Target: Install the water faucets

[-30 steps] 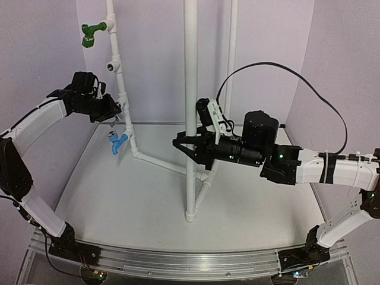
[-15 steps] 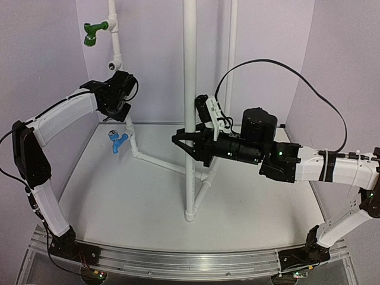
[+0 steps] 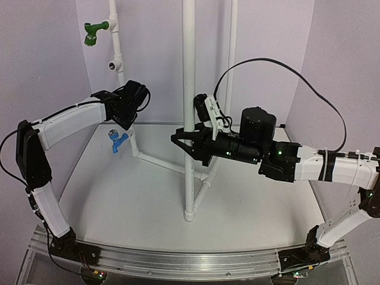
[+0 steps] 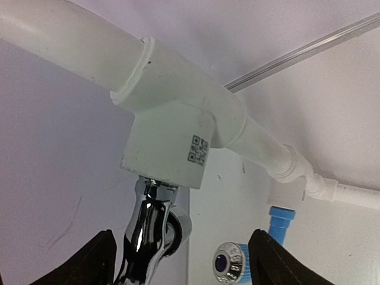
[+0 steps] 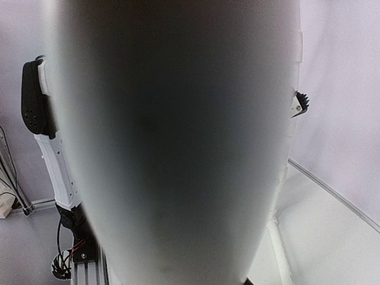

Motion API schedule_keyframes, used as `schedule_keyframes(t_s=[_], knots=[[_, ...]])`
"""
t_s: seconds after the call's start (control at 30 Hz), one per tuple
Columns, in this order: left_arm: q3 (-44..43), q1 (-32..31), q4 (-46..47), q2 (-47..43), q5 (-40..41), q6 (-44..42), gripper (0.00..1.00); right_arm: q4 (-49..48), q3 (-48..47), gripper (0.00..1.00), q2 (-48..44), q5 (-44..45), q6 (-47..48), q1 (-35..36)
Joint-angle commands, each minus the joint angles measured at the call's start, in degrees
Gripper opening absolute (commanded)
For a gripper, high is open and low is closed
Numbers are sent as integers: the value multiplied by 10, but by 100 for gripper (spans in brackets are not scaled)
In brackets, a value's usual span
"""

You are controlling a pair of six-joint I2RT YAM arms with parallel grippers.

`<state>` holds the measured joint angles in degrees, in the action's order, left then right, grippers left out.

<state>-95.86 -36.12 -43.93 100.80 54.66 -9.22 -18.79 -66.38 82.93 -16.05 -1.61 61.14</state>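
The silver chrome faucet hangs screwed into a white tee fitting on the thin pipe. My left gripper stands open around the faucet, its dark fingers apart from it on both sides. Beyond it, the blue faucet sits in a lower fitting; from above the blue faucet shows just below my left gripper. A green faucet sits high on the same pipe. My right gripper is shut on the thick white upright pipe, which fills its wrist view.
An empty tee fitting sits between the green faucet and my left gripper. A slanted pipe runs from the thin pipe to the base of the thick one. Purple walls close in at the back and on both sides.
My left arm swung right and in toward the thin pipe. Its jaws are open around the chrome faucet. The right arm has stayed on the thick pipe.
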Motion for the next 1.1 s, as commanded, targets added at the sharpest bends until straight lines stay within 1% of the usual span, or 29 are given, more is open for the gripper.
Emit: schedule_keyframes(t_s=[0.0, 0.1, 0.17, 0.27, 0.33, 0.43, 0.57, 0.67, 0.77, 0.8, 0.87, 0.97, 1.0, 1.07], knots=[[-9, -13, 30, -93, -76, 29, 86, 14, -29, 0, 20, -40, -76, 11], [3, -12, 25, -153, -149, 65, 94, 16, -29, 0, 21, -41, -79, 12], [27, -11, 30, -195, -190, 85, 96, 12, -25, 0, 19, -41, -84, 12], [70, -6, 46, -265, -242, 145, 99, 7, -22, 0, 16, -39, -88, 12], [97, 21, 59, -308, -302, 189, 100, 7, -24, 0, 16, -42, -90, 11], [133, 129, 82, -352, -478, 249, 100, 7, -24, 0, 18, -47, -87, 11], [140, 245, 92, -341, -696, 324, 100, 3, -20, 0, 20, -50, -93, 12], [164, 331, 127, -319, -839, 379, 100, -6, -13, 0, 16, -51, -95, 13], [210, 421, 209, -307, -965, 450, 100, -7, -17, 0, 15, -54, -97, 13], [228, 442, 243, -301, -998, 476, 100, -7, -19, 0, 14, -56, -97, 13], [249, 461, 294, -283, -1035, 513, 100, -7, -22, 0, 13, -58, -94, 12], [262, 464, 351, -248, -1077, 551, 100, -7, -22, 0, 12, -57, -90, 12], [275, 464, 394, -241, -1103, 584, 100, -7, -22, 0, 13, -57, -92, 13], [303, 463, 475, -228, -1123, 632, 100, -8, -22, 0, 12, -58, -95, 13]])
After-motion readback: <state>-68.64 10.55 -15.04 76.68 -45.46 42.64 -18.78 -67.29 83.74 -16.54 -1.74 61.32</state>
